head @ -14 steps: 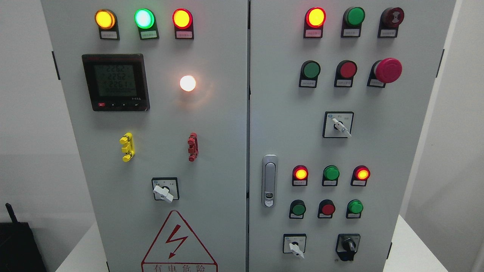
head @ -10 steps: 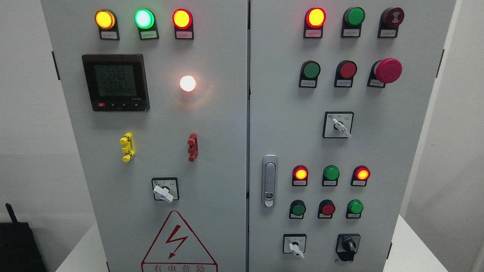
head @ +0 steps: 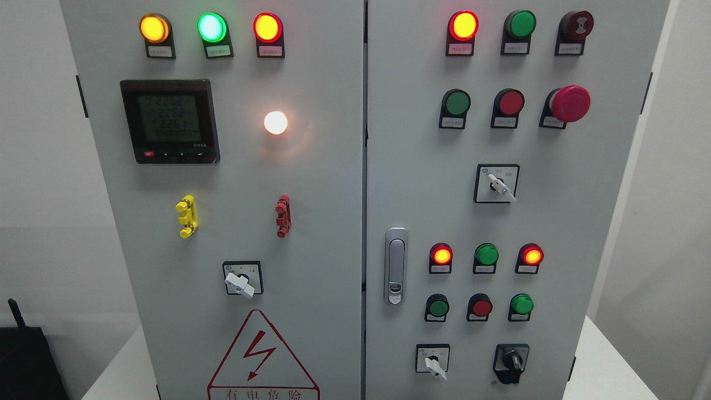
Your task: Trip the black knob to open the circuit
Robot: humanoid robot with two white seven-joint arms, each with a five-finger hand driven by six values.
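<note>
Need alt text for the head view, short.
A grey two-door electrical cabinet fills the view, its lamps lit and no robot hand visible. The black knob sits untouched at the right door's lower right, beside a white selector switch.

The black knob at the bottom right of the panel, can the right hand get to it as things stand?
Probably yes: nothing covers the black knob, and the door face around it is bare. Neither hand is in view, so actual reach can't be confirmed.

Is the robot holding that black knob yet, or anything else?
Nothing is held. No robot hand shows in the picture, and the black knob at the cabinet's lower right stands untouched.
</note>
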